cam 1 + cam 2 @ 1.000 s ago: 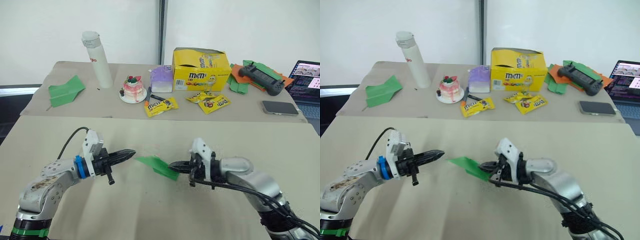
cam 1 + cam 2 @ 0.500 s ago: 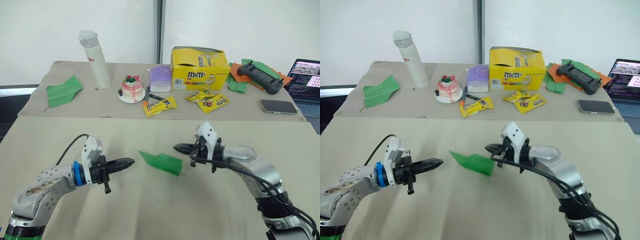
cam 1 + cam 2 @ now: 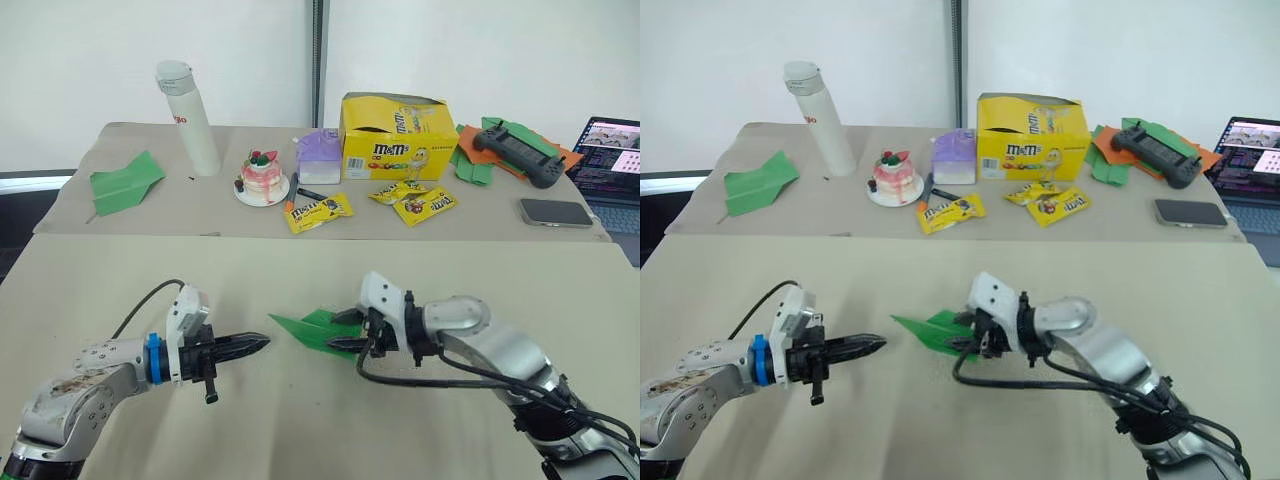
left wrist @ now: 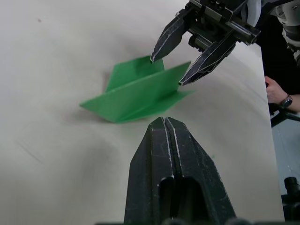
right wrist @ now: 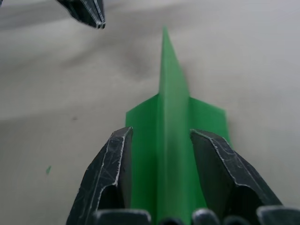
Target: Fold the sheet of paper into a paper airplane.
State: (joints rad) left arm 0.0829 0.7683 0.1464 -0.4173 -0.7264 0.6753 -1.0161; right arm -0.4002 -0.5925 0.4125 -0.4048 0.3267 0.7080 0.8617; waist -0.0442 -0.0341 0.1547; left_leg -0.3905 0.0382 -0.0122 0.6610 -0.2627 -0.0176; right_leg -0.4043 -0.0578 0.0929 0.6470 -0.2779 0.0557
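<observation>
Right gripper [image 5: 161,140] spread open over the tail end of the paper airplane [image 3: 315,328], one finger on each side of the raised middle fold, not pinching it. Airplane flat on the beige table [image 3: 120,270], nose pointing away from this claw, toward the left gripper [image 3: 262,341]. Left gripper fully closed, holding nothing, tip near the nose but apart from it. Second green plane [image 3: 125,181] far behind the left claw, on the back table.
</observation>
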